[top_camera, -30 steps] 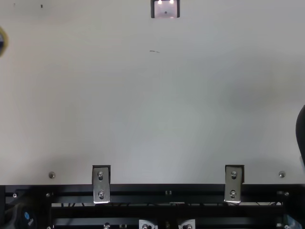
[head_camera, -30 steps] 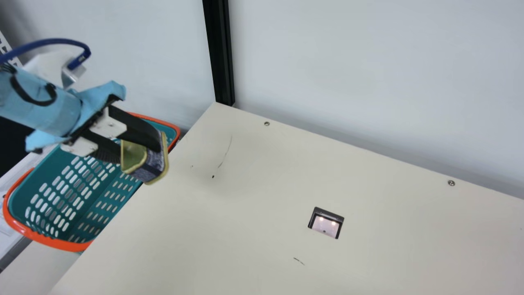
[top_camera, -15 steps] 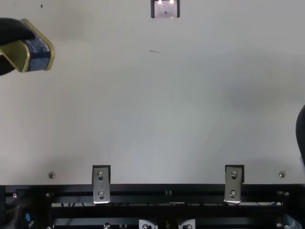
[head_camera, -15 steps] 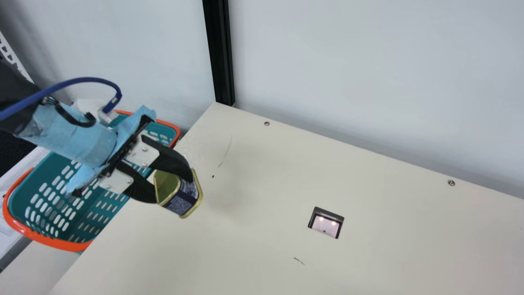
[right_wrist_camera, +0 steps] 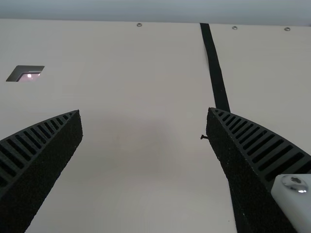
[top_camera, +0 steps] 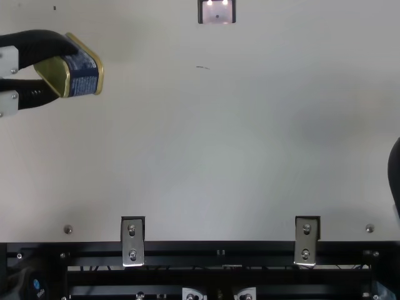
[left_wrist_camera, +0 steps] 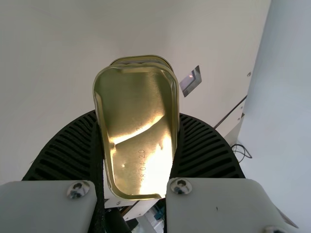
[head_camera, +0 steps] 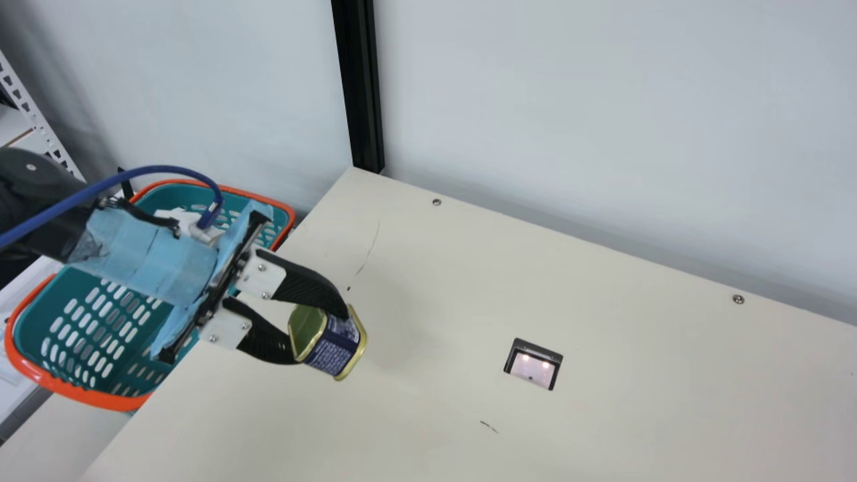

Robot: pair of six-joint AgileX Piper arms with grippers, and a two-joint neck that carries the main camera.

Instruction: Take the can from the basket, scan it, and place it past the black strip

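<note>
Nearest me, the right gripper [right_wrist_camera: 144, 114] gapes wide, nothing between its black ribbed fingers. Farther out, the left gripper [head_camera: 321, 338] is closed on the navy-and-gold, round-cornered metal can [head_camera: 333, 355], tilted above the cream wooden-looking table [head_camera: 415, 415]. From it, the dark-framed rectangular scanner window [top_camera: 217, 12] lies at two o'clock in the top view. I'd carry it over smoothly, hold that slick metal firmly and turn the coded face to the window, before heading past the long black strip [right_wrist_camera: 214, 63].
</note>
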